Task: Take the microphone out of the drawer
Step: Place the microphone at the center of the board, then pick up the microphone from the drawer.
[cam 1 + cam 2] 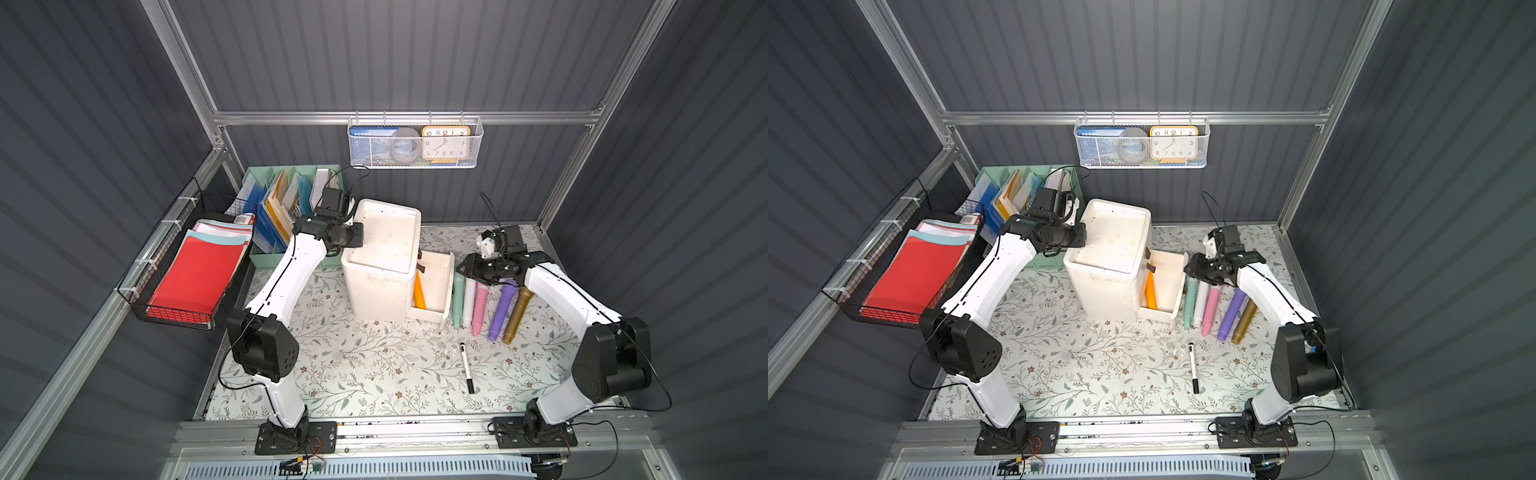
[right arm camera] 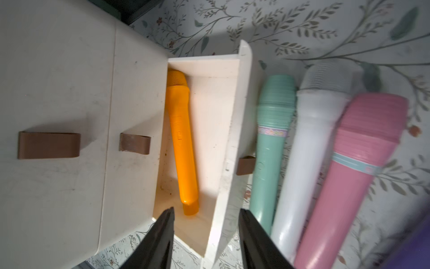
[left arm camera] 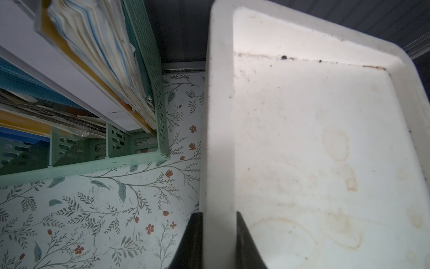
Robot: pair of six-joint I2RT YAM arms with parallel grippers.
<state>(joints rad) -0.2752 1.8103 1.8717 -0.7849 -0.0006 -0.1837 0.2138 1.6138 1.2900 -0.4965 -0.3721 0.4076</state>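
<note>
my left hand (image 3: 217,213) pinches the rim of the cabinet (image 3: 218,116) top. my right hand (image 2: 207,209) hangs spread above the open drawer (image 2: 232,130), where the orange microphone (image 2: 181,139) lies untouched.

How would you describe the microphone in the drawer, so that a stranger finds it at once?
Find the white drawer cabinet on the table. Its open drawer faces a row of microphones. Inside lies the orange microphone: the only orange one, and the only one not on the table.
</note>
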